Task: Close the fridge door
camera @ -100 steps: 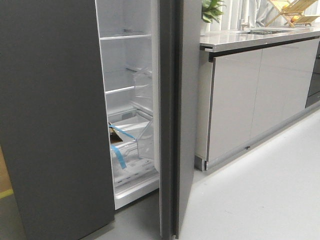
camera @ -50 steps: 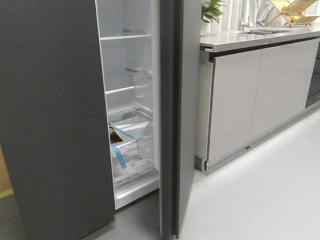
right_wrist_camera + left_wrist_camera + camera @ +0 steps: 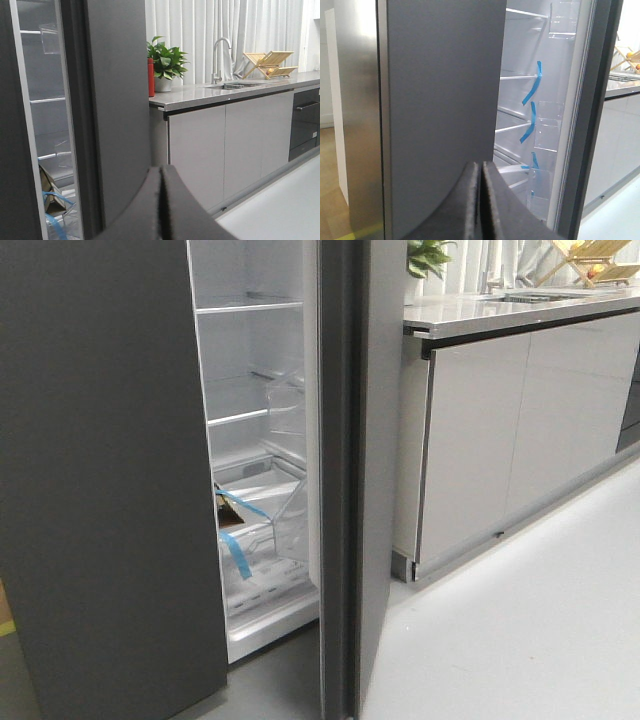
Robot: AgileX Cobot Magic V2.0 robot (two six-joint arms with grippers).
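Since the earlier front picture the whole scene has been shifted slightly: the counter and cabinet doors are seen a little further right and higher, while the fridge door (image 3: 352,480) is still seen ajar. It is shown as a tall matte dark grey slab with a thick grooved grey edge turned toward the camera and a white inner lining facing the compartment, where clear plastic bins (image 3: 288,520) are mounted. Its long axis is upright, and its free edge is pointed toward the robot, so the slab stands nearly edge-on between the open compartment and the glossy light grey cabinet doors (image 3: 520,430). No table is seen, so the door cannot be placed by table edges — it is placed just left of the cabinets and right of the matching plain dark grey panel (image 3: 100,480). Blue tape strips (image 3: 532,90) on the shelves are shown best in the left wrist view, whereas a potted plant (image 3: 167,62), a red bottle (image 3: 151,77) and a tap (image 3: 220,57) on the counter are shown in full only in the right wrist view. The left gripper (image 3: 480,210) and the right gripper (image 3: 160,210) are each seen with fingers pressed together, nothing held between them.
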